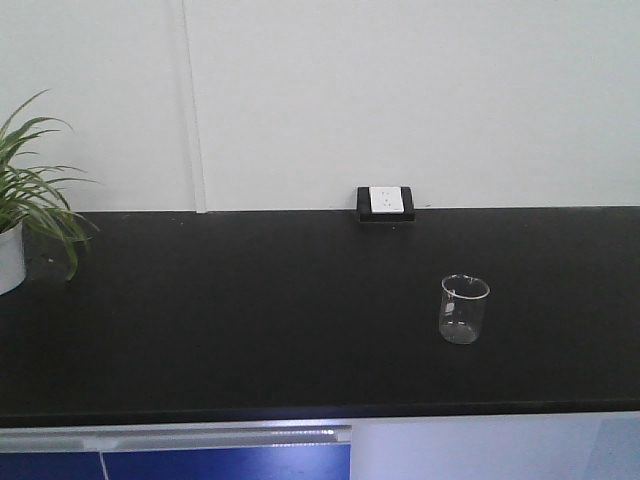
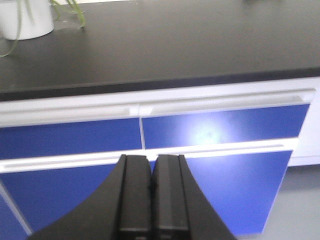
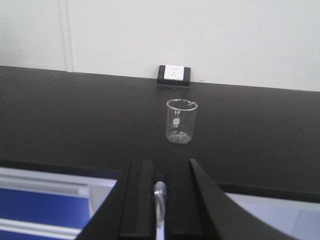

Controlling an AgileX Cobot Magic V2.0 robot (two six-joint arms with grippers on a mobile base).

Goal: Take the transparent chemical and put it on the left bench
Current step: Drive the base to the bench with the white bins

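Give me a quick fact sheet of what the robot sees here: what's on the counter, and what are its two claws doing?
surface: black worktop against a white wall
beaker: clear glass, upright, standing alone right of centre
socket: white, at the wall behind the beaker
potted plant: far left end
left gripper: shut, empty, facing blue drawers below the worktop
right gripper: jaws slightly apart, empty, aimed at the beaker but short of it
left bench: not in view

Colourless beaker [image 1: 464, 309], black worktop [image 1: 250, 320], blue drawer fronts [image 2: 225, 170], white wall [image 1: 400, 100].
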